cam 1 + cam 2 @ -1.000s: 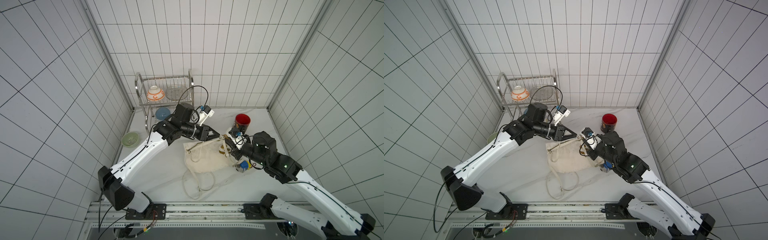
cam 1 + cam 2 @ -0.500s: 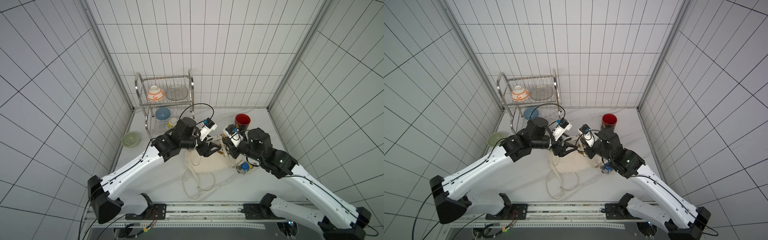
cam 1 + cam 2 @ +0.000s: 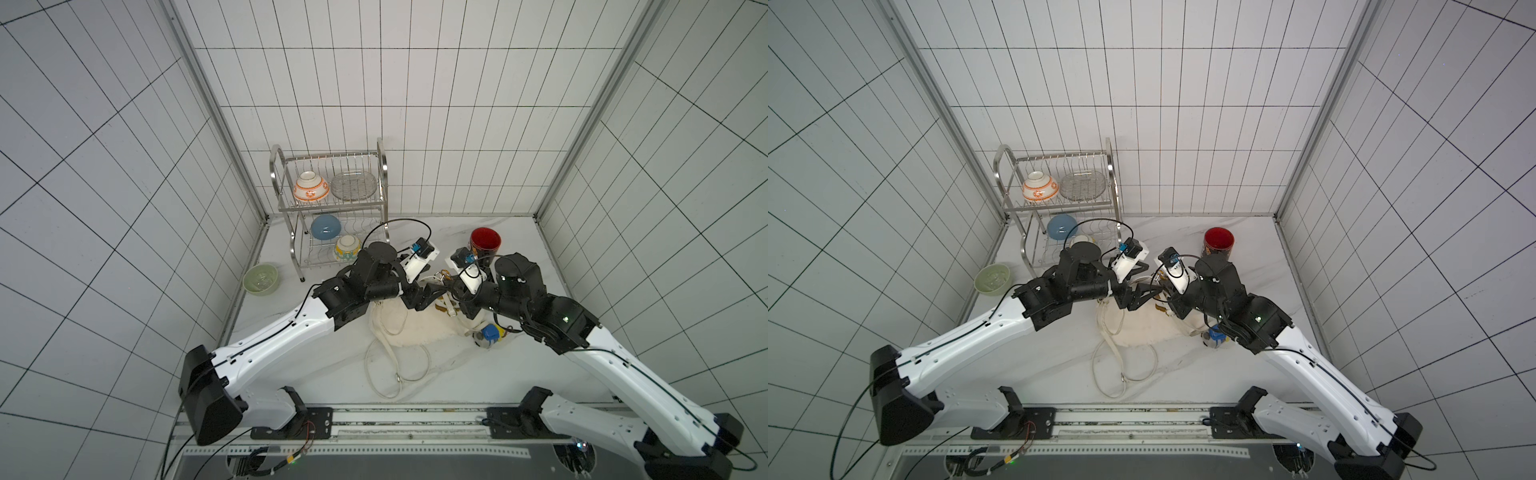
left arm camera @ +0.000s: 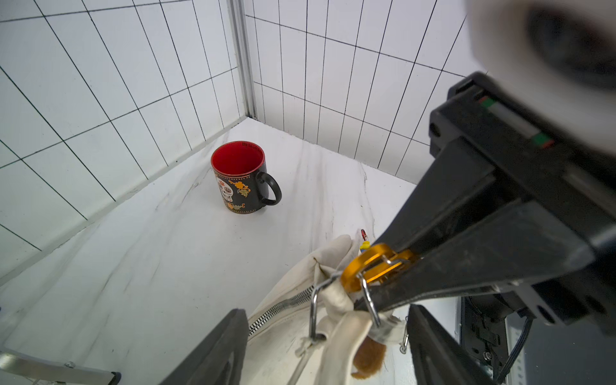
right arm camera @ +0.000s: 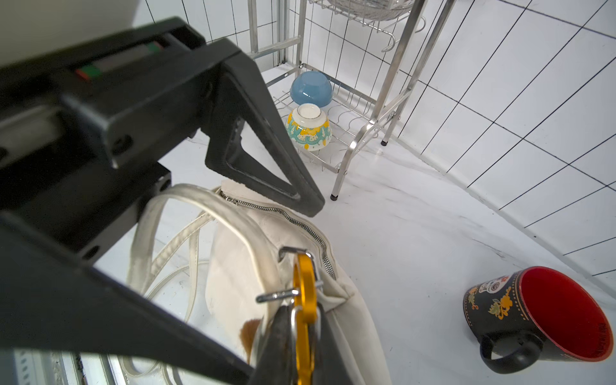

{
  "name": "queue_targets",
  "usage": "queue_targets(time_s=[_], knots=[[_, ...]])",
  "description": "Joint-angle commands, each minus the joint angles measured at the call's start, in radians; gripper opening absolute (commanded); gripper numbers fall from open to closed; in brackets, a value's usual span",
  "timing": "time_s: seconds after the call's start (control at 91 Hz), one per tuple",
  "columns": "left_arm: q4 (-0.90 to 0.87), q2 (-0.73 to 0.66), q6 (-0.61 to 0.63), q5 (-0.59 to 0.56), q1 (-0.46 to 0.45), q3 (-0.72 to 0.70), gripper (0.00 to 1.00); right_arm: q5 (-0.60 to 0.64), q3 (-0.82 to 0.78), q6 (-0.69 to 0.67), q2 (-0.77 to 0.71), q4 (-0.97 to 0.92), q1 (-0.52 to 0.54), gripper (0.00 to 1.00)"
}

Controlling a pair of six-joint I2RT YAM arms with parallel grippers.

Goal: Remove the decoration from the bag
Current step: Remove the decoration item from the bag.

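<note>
Right claw (image 5: 301, 346): clenched on a gold-orange metal carabiner (image 5: 305, 293), which is pinched flat between both jaws. The carabiner is hooked through a silver wire ring (image 5: 293, 249) at the zip end of the soft cream-white fabric shoulder bag (image 5: 240, 266). That corner is drawn up off the white marbled surface (image 3: 457, 374).

Left claw (image 4: 326, 350): released. Its jaws are spread wide on either side of the same bag corner, and no contact with fabric or clip is visible.

In both top views the bag lies at mid-surface between the two arms. Its long cream straps (image 3: 395, 365) loop toward the front edge.

A small blue-and-yellow item (image 3: 491, 333) sits just beside the bag's right end. Whether it is linked to the carabiner cannot be told.

A black ceramic mug with a red interior and skull print (image 4: 238, 180) stands upright near the back edge, toward the right corner and well apart from the bag.

A two-tier steel wire dish rack (image 3: 332, 199) occupies the back left corner and holds bowls.
</note>
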Motion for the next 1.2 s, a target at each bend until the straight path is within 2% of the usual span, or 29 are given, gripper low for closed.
queue_targets(time_s=[0.0,0.11,0.297,0.44,0.66,0.791,0.868,0.956,1.066,1.187], knots=[[-0.030,0.034,0.073,-0.033,-0.002,0.026,0.72,-0.038,0.046,0.008,-0.017,0.017,-0.010,0.00],[-0.014,0.053,0.101,-0.073,0.002,0.039,0.68,-0.077,0.056,-0.004,-0.019,-0.001,-0.009,0.00],[-0.011,0.090,0.145,-0.095,0.007,0.077,0.52,-0.073,0.076,-0.020,-0.020,-0.054,-0.010,0.00],[-0.028,0.109,0.216,-0.132,0.016,0.075,0.45,-0.067,0.094,-0.051,-0.024,-0.109,-0.011,0.00],[-0.001,0.118,0.234,-0.121,0.027,0.102,0.47,-0.084,0.102,-0.064,-0.010,-0.152,-0.011,0.00],[0.055,0.103,0.250,0.008,0.022,0.079,0.58,-0.080,0.095,-0.065,-0.009,-0.153,-0.017,0.00],[0.074,0.094,0.279,0.093,0.018,0.056,0.59,-0.099,0.095,-0.059,-0.012,-0.153,-0.034,0.00],[0.077,0.099,0.313,0.125,0.014,0.038,0.57,-0.132,0.094,-0.050,-0.019,-0.152,-0.056,0.00],[0.106,0.108,0.323,0.124,0.013,0.039,0.51,-0.177,0.088,-0.035,-0.024,-0.152,-0.078,0.00],[0.098,0.123,0.324,0.125,0.013,0.067,0.34,-0.224,0.076,-0.021,-0.029,-0.152,-0.099,0.00]])
